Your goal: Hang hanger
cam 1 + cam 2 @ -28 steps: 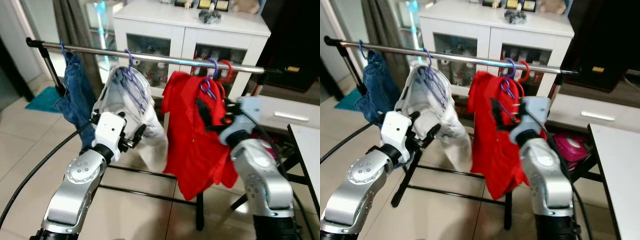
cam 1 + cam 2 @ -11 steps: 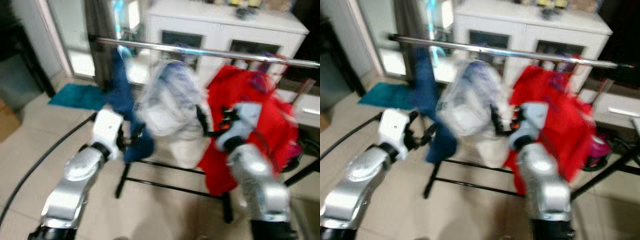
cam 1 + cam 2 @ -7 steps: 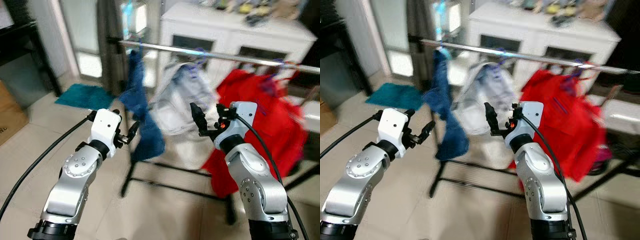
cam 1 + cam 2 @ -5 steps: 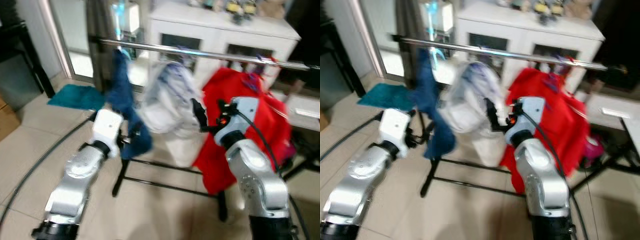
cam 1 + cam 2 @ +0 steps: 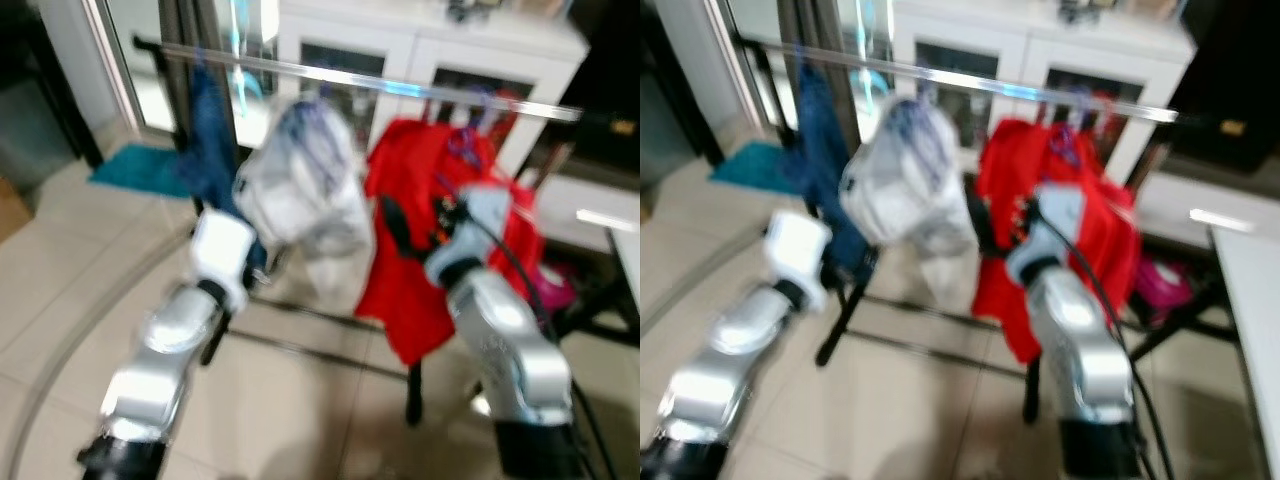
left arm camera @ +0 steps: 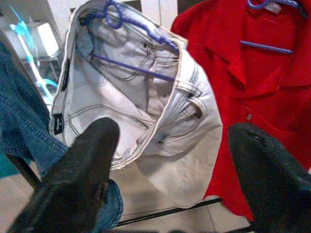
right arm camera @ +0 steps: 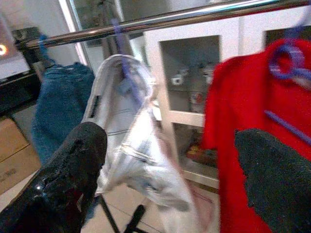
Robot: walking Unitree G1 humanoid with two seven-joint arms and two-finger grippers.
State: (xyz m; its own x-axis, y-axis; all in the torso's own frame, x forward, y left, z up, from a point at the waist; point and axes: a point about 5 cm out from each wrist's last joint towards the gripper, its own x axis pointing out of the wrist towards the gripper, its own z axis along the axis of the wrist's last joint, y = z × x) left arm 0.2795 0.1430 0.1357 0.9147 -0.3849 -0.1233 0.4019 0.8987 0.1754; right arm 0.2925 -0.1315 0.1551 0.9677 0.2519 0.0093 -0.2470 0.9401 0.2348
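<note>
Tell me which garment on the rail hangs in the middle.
The white jeans on a purple hanger, hanging between the blue jeans and the red shirt.

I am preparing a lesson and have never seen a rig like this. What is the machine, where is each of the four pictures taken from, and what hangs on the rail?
The machine is a robot with two silver arms, each ending in a gripper of two long black fingers. The two wide pictures come from a stereo camera on its head, looking forward and down; they are blurred. In them the left gripper and the right gripper are raised before a metal clothes rail. The other two pictures come from cameras on the wrists, each looking out between that gripper's own fingers, which stand wide apart and hold nothing. On the rail hang blue jeans, a whitish denim garment on a purple hanger, and a red shirt. Behind stands a white cabinet.
</note>
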